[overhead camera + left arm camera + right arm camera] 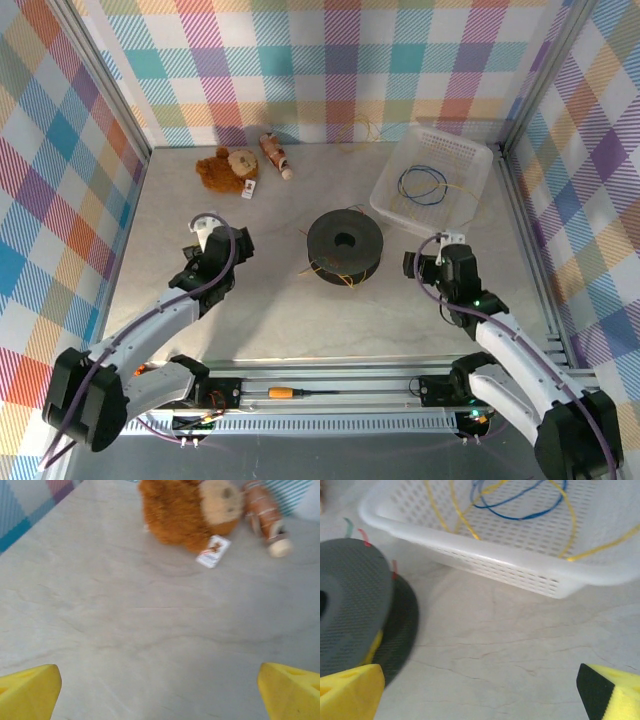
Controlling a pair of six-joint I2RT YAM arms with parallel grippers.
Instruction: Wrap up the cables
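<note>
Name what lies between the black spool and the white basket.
Nothing but bare table lies between the black spool and the white basket. The right wrist view shows that stretch most plainly.

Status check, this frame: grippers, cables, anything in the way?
Both open, empty: left gripper, right gripper. Loose in white perforated plastic basket: thin yellow cables, blue wire loop. Between arms, black round spool; nothing blocking basket.

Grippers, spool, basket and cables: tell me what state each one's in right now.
left gripper, open, empty.
right gripper, open, empty.
spool, lying flat, some yellow cable on it.
basket, upright, holding loose cables.
cables, loose loops in the basket, not wrapped.
</note>
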